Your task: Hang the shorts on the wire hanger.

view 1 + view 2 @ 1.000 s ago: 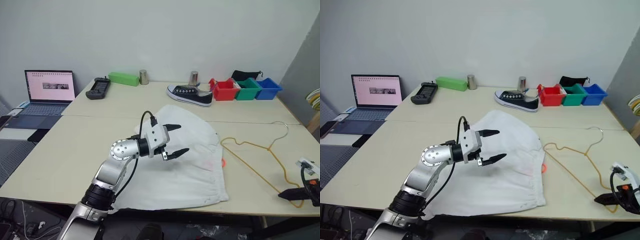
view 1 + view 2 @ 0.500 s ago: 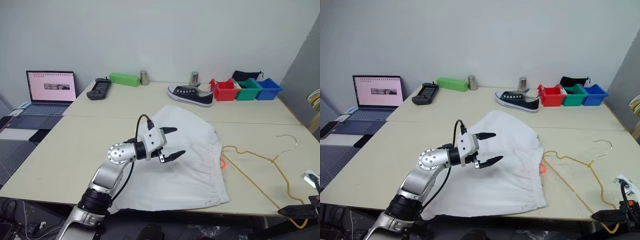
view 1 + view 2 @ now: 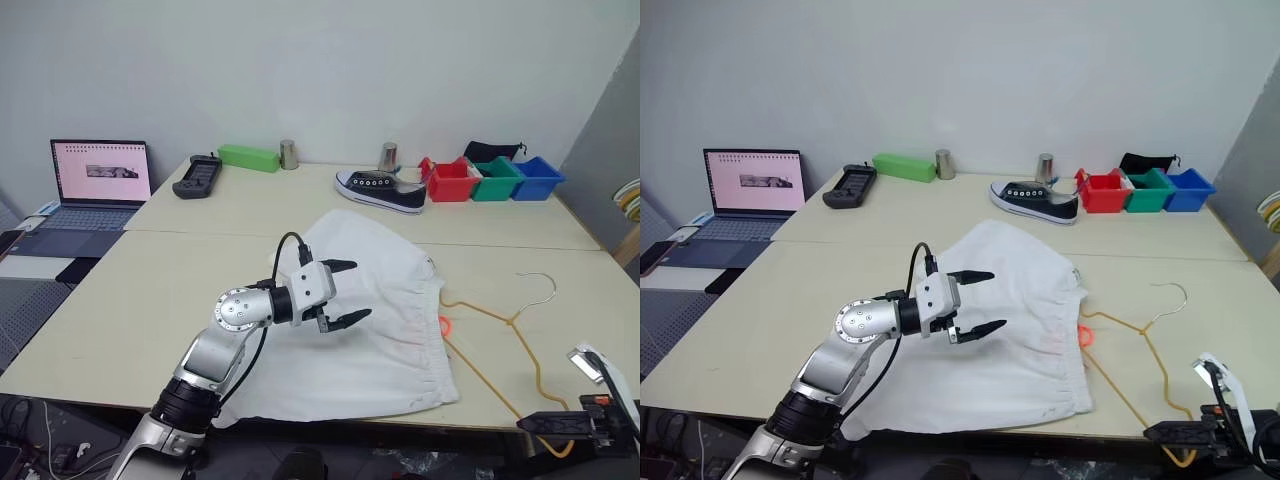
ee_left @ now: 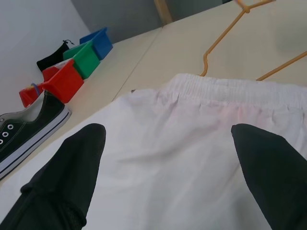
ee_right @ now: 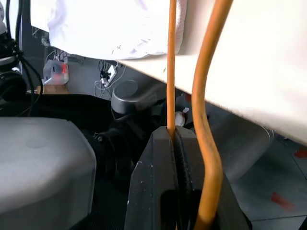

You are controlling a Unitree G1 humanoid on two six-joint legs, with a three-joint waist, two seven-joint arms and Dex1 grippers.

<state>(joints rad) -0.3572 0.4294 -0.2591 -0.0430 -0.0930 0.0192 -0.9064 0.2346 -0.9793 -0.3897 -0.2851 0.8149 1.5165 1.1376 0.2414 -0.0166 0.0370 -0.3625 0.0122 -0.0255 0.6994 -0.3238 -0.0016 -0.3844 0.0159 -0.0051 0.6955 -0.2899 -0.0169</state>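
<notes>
The white shorts (image 3: 385,335) lie spread on the table's near half, with the gathered waistband (image 4: 225,88) facing right. My left gripper (image 3: 358,290) hovers open just above their middle, its black fingers (image 4: 72,167) wide apart and empty. The thin gold wire hanger (image 3: 512,321) lies flat to the right of the waistband, its hook (image 3: 543,279) pointing away from me. My right gripper (image 3: 524,424) sits at the table's front edge, shut on the hanger's near corner. In the right wrist view the wire (image 5: 171,72) runs down between its closed fingers (image 5: 158,163).
A small orange-red object (image 3: 443,323) lies by the waistband. Along the far side stand a black sneaker (image 3: 380,190), red (image 3: 450,180), green (image 3: 495,178) and blue (image 3: 535,176) bins, two metal cans, a green box (image 3: 248,157) and a controller (image 3: 196,176). A laptop (image 3: 95,185) sits on the left.
My right gripper has slid left along the front edge, dragging the hanger closer to the shorts. The hook has shifted left too. The left gripper has stayed where it was.
</notes>
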